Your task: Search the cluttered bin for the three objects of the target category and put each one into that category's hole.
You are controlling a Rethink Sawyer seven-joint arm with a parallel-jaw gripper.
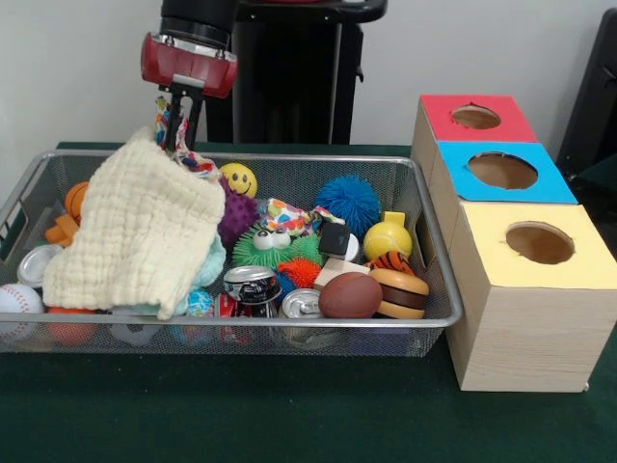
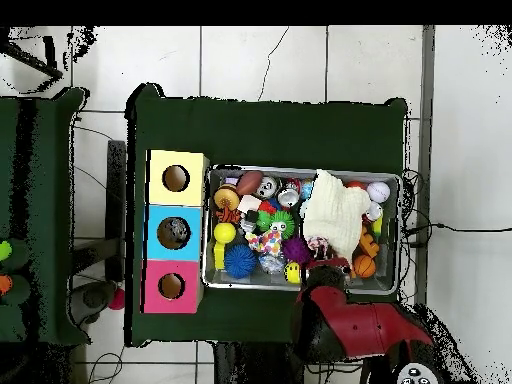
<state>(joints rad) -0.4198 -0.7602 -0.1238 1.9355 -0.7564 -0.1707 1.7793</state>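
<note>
Gripper (image 1: pixel 181 125) hangs from the red wrist at the bin's far left side, black fingers pointing down at a tilt, closed together on a multicoloured rope toy (image 1: pixel 193 156) whose strands show above and below the fingertips; the arm drops in from the top edge. In the overhead view the red arm body covers the gripper, which sits over the bin's rim on the robot's side. Nearest the front camera, the cluttered bin (image 1: pixel 241 323) of silver mesh sits on the dark green table (image 1: pixel 289 415). Along its front wall: a baseball (image 1: pixel 17 299), a crushed silver can (image 1: pixel 253 286), a second can end (image 1: pixel 303 304), a brown football (image 1: pixel 350 295), and a toy burger (image 1: pixel 400 292). Can printing is too small to read; no other writing legible. A cream knitted cloth (image 1: pixel 135 231) drapes over the bin's left half, its top corner just beside the rope toy. Mid-bin: green spiky toy with googly eyes (image 1: pixel 273 246), purple spiky ball (image 1: pixel 236 217), yellow ball (image 1: pixel 388 238). Farther back: yellow smiley ball (image 1: pixel 238 178) and blue spiky ball (image 1: pixel 347 204). To the right of the bin, three wooden boxes stand in a row: yellow-topped box (image 1: pixel 530 280) nearest, blue in the middle, red-topped box (image 1: pixel 477 118) farthest. A hole (image 1: pixel 502 171) is in each top, well apart from the gripper.
</note>
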